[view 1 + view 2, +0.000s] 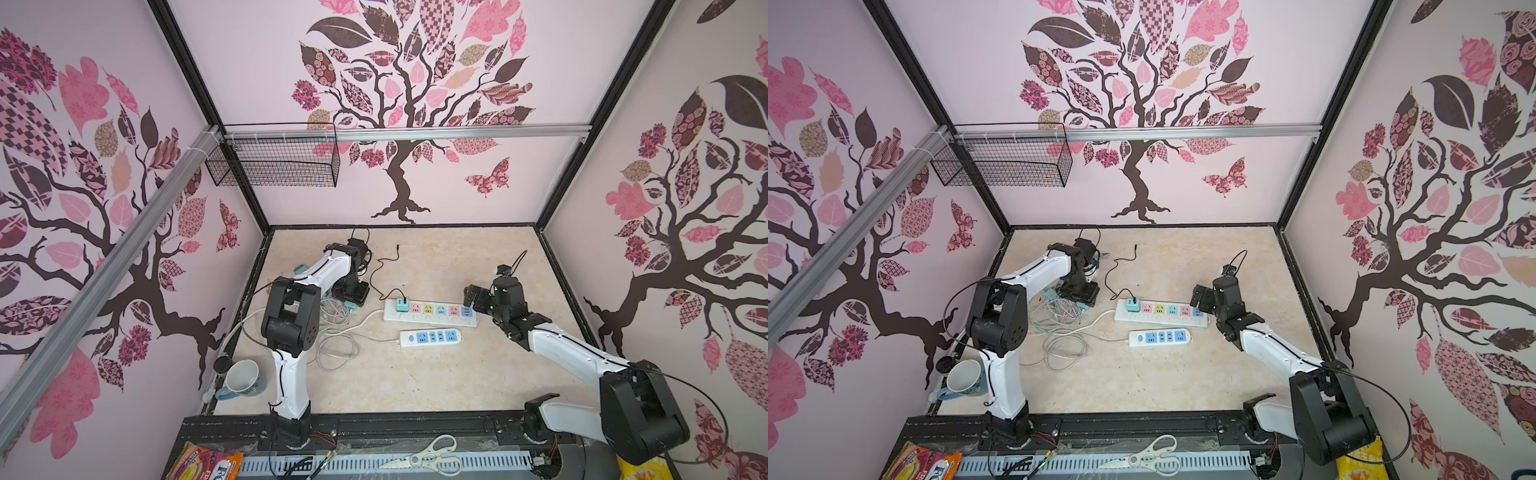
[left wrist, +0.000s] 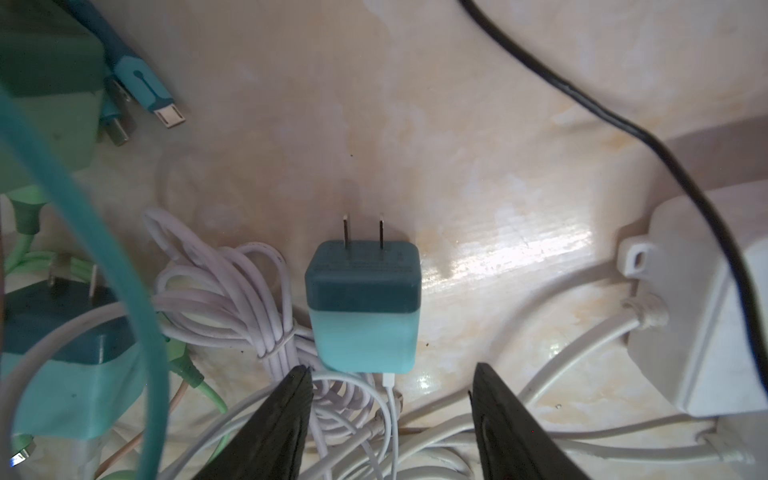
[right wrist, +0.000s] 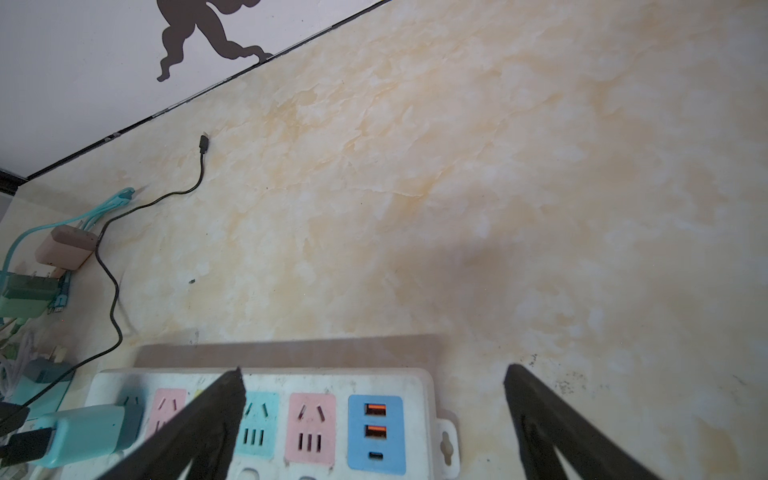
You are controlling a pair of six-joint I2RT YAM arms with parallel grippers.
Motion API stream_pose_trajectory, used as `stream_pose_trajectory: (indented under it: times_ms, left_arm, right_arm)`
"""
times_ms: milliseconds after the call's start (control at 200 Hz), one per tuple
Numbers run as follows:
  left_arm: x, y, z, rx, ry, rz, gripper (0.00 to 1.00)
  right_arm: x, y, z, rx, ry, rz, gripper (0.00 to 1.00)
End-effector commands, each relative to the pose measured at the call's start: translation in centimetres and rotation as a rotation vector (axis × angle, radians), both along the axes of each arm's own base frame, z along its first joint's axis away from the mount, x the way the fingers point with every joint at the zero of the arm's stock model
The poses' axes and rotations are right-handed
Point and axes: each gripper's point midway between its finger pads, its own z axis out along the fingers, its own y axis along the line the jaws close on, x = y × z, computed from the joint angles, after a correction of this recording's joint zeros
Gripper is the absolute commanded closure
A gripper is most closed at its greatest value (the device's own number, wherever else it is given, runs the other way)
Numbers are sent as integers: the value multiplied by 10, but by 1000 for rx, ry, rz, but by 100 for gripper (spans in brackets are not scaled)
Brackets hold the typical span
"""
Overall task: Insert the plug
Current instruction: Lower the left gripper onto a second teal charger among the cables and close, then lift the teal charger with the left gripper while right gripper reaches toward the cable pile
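Our left gripper [image 2: 390, 370] is open, its jaws just short of the teal charger plug [image 2: 362, 307] lying on the counter [image 2: 457, 145]. We should straddle its pale body squarely (not the cord) before closing. Our right gripper [image 3: 374, 370] gapes empty over the power strip [image 3: 340, 380].

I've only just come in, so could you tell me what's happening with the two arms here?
The left gripper is down over a loose teal charger lying on the table, prongs pointing away; its jaws are open and stop just short of the charger, not yet gripping. The right gripper hovers open above the USB end of the long power strip, holding nothing. A second charger is already plugged in at that strip's opposite end.
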Motion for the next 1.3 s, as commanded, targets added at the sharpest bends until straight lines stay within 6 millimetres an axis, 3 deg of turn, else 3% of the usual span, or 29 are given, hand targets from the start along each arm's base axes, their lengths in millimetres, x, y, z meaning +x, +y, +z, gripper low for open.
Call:
stream_pose_trajectory:
  times_ms: [0,440,630,710,815,960,1126,1296]
  left_arm:
    - [10,-2,0,-14,-6,-6,36]
    - [22,-3,-22,0,20,-8,40]
    - [23,8,-28,53,2,5,41]
    - [25,9,-33,42,0,24,46]
    - [27,7,-34,30,-12,39,61]
    - [34,7,-11,-5,-106,71,80]
    - [43,13,38,-99,-265,149,100]
    - [40,12,106,-226,-433,206,100]
  right_arm:
    - [1,-3,11,-10,-39,-5,0]
    - [0,-4,12,-9,-45,-4,0]
    - [0,-2,14,-7,-50,3,0]
    - [0,0,15,4,-56,15,0]
    - [1,3,18,15,-63,28,0]
    - [0,15,30,71,-99,76,0]
    - [0,38,51,161,-164,154,0]
    - [-9,83,87,166,-284,306,0]
